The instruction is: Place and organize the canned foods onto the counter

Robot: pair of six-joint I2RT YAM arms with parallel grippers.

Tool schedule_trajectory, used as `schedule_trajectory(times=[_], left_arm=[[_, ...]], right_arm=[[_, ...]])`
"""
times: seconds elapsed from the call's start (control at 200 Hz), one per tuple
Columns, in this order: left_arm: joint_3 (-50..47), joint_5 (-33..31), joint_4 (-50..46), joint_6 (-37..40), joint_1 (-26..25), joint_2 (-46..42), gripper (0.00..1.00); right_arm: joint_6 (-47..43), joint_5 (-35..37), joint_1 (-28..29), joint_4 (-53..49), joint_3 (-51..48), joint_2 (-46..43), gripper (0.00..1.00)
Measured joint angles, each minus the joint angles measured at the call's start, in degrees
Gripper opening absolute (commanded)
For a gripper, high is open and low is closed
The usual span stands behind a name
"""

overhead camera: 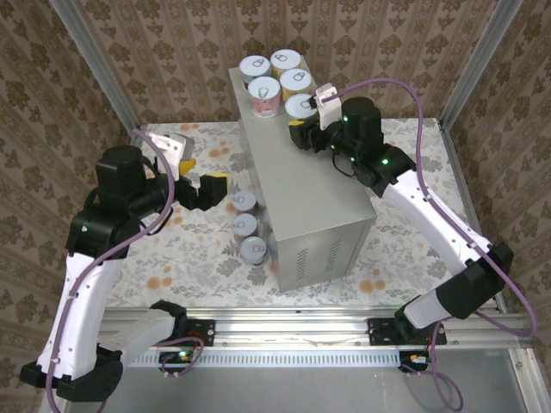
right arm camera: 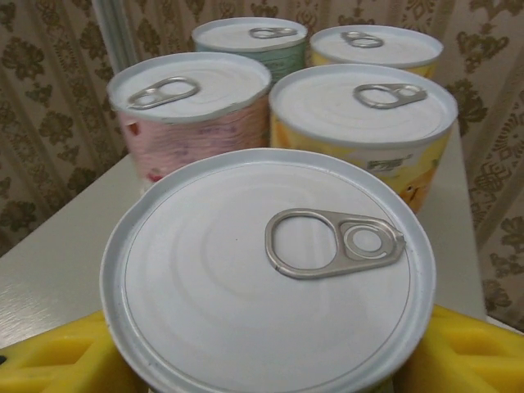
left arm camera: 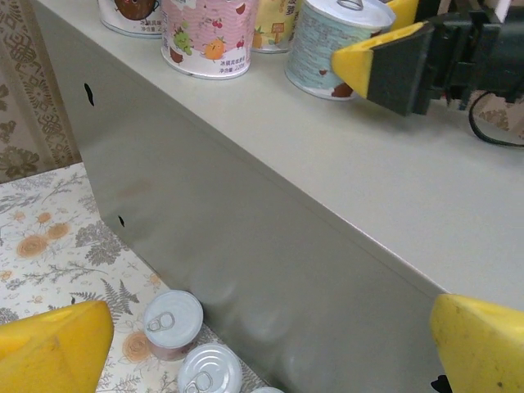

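Observation:
The counter point(overhead camera: 318, 206) is a tall light-grey box running from the far middle toward the near right. Five cans stand grouped at its far end. One is pink-labelled point(overhead camera: 263, 89) point(left arm camera: 203, 37) and two are yellow-labelled point(overhead camera: 295, 83) point(right arm camera: 364, 110). The nearest of the group point(overhead camera: 301, 105) point(right arm camera: 266, 262) is a pale blue can point(left arm camera: 332, 41). It stands upright on the counter top with my right gripper point(overhead camera: 303, 127) point(right arm camera: 262, 364) shut on it, a yellow finger point(left arm camera: 377, 65) against its side. Three more cans point(overhead camera: 244, 201) point(overhead camera: 245, 225) point(overhead camera: 253, 249) stand on the floral cloth against the counter's left side. My left gripper point(overhead camera: 205, 188) point(left arm camera: 270, 348) hangs open and empty just left of them.
The near half of the counter top point(left arm camera: 393, 188) is bare. Vent slits point(overhead camera: 323, 255) mark its near end face. Floral cloth point(overhead camera: 164, 258) covers the floor left of the box. Patterned walls and metal posts point(overhead camera: 95, 60) enclose the space, and a rail point(overhead camera: 293, 331) runs along the near edge.

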Motion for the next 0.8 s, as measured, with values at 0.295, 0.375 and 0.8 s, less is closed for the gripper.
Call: schedule_trajectory(times=[0.295, 0.375, 0.8], left_arm=[[0.00, 0.35, 0.04, -0.02, 0.31, 0.22, 1.00], [0.00, 0.39, 0.09, -0.02, 0.31, 0.46, 1.00], [0.00, 1.27, 1.07, -0.48, 0.68, 2.62, 1.00]], right_arm=[[0.00, -0.20, -1.51, 0.28, 2.08, 2.25, 0.66], [0.02, -0.22, -1.64, 0.35, 2.14, 2.36, 0.66], [-0.20, -0.44, -1.97, 0.37, 2.10, 2.32, 0.67]])
